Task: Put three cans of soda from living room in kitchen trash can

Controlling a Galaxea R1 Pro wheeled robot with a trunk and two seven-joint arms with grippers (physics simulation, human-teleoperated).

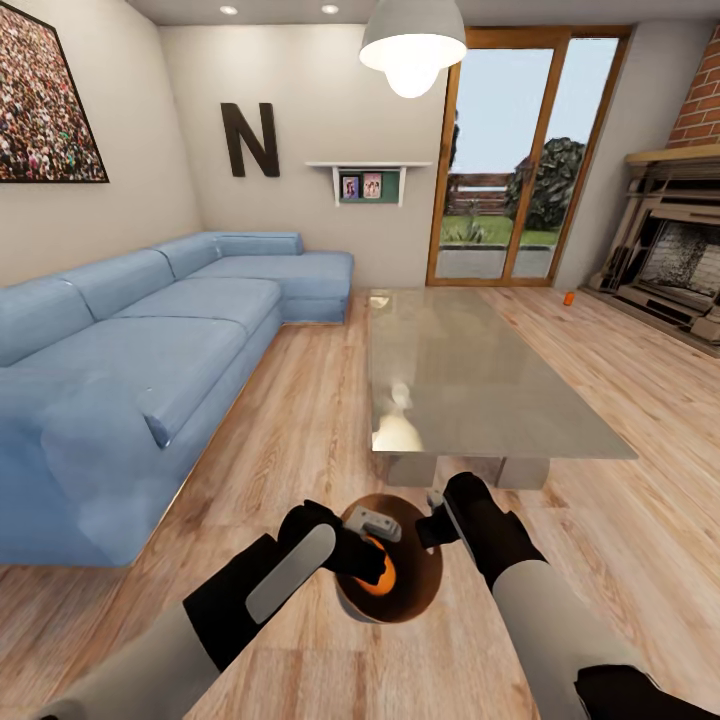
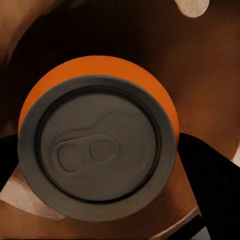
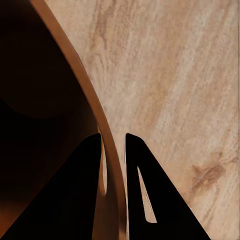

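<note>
Orange soda can (image 2: 97,145), grey top with pull tab facing wrist camera, clamped between left gripper (image 1: 372,562) fingers, held over brown inside of trash can (image 1: 425,590). Trash can stands on wood floor (image 1: 310,420), just before glass coffee table (image 1: 470,370). Right gripper (image 3: 114,190) pinches rim of trash can, one finger inside, one outside, closed on wall. Both arms bent inward, meeting over bin. Farther: second orange can (image 1: 568,297) on floor near fireplace (image 1: 680,265). Blue sofa (image 1: 140,350) at left.
</note>
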